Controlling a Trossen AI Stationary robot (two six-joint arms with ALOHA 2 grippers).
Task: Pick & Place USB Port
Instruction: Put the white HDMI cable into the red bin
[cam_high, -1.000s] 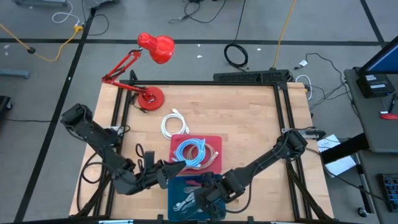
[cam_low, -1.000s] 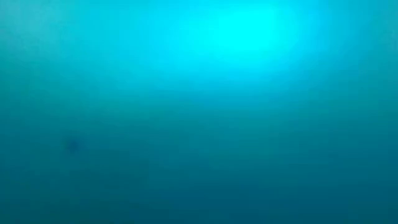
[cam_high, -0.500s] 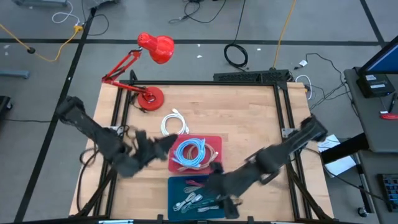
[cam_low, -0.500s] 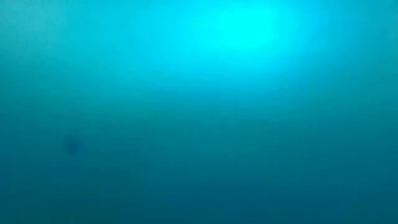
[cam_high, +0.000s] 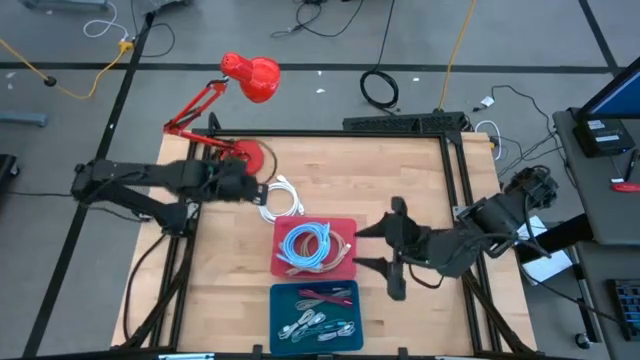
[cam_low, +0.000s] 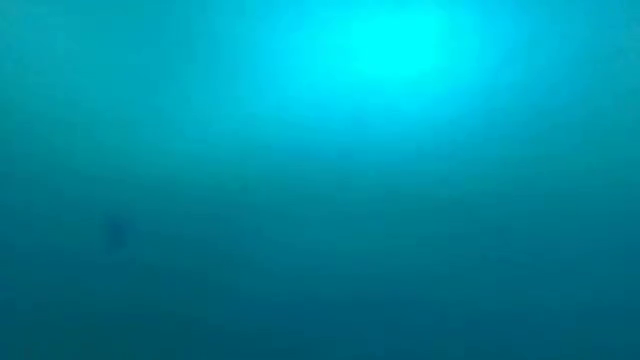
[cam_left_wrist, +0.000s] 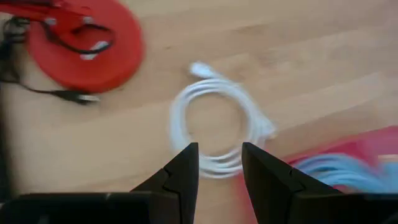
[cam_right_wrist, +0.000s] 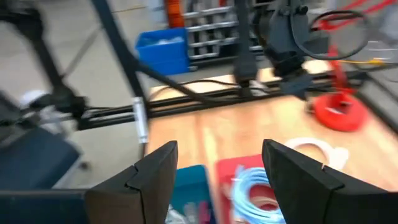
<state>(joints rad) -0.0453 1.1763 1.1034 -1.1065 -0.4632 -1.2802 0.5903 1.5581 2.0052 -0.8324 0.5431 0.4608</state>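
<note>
The USB cables lie in three spots on the wooden desk (cam_high: 420, 180): nearest, a blue tray (cam_high: 313, 312) at the near edge holds a loose heap of pale and reddish cables (cam_high: 312, 322); just beyond it, touching or almost touching its far rim, a red tray (cam_high: 345, 268) carries a coiled light-blue cable (cam_high: 305, 245); farther still and a little left, a coiled white cable (cam_high: 279, 198) rests bare on the wood, just beside the red tray's far left corner. The right tool (cam_high: 385, 247) hangs to the right of the two trays, level with the red tray, its two dark fingers (cam_right_wrist: 155, 171) spread wide apart with nothing between them; past them the right wrist view shows the blue tray, the red tray with its blue coil and the white coil farther off. The left tool (cam_left_wrist: 219, 167) is over the far left part of the desk, just left of the white coil and near the round red base of the desk lamp (cam_high: 242, 155); its fingers (cam_left_wrist: 185, 163) stand partly open with a gap between them, gripping nothing, and the white coil lies on the wood right ahead of them. The low view is only a blue-green haze
</note>
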